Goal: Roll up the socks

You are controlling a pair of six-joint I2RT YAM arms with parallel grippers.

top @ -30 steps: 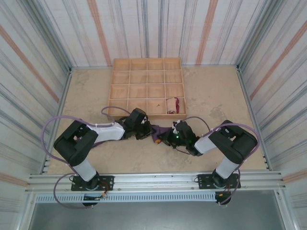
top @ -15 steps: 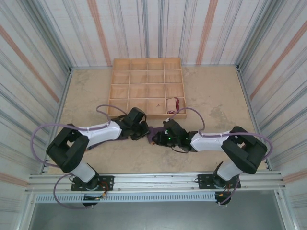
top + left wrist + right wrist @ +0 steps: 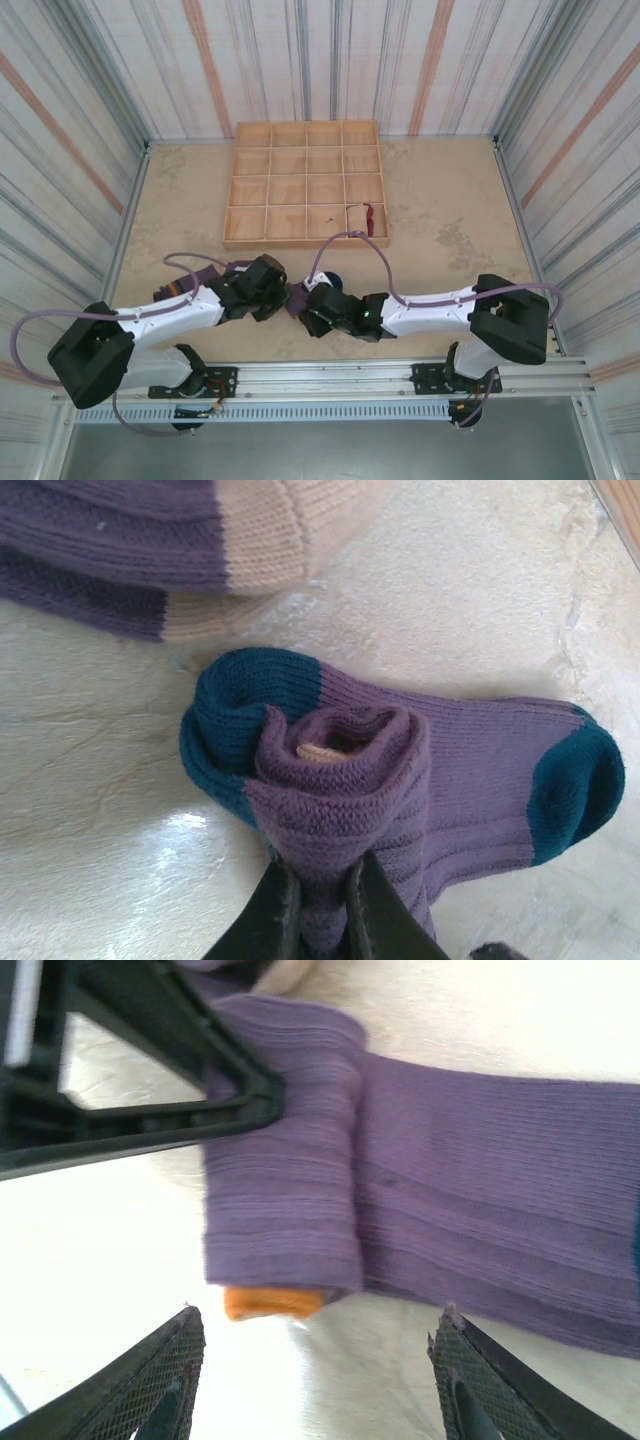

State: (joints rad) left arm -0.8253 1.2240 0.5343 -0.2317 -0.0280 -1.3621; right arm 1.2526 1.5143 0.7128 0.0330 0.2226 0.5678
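Left wrist view: the teal-toed sock lies lengthwise across the picture, toe to the right, with its other end wound into a thick roll. The left hand has its fingers pressed close together on that roll, pinching the fabric. The tan-toed sock lies just beyond, apart from it. From the right wrist, an orange cuff peeks out of the roll's end, and the right hand is spread wide, clear of the sock. From above, both hands meet near the middle of the table's near edge.
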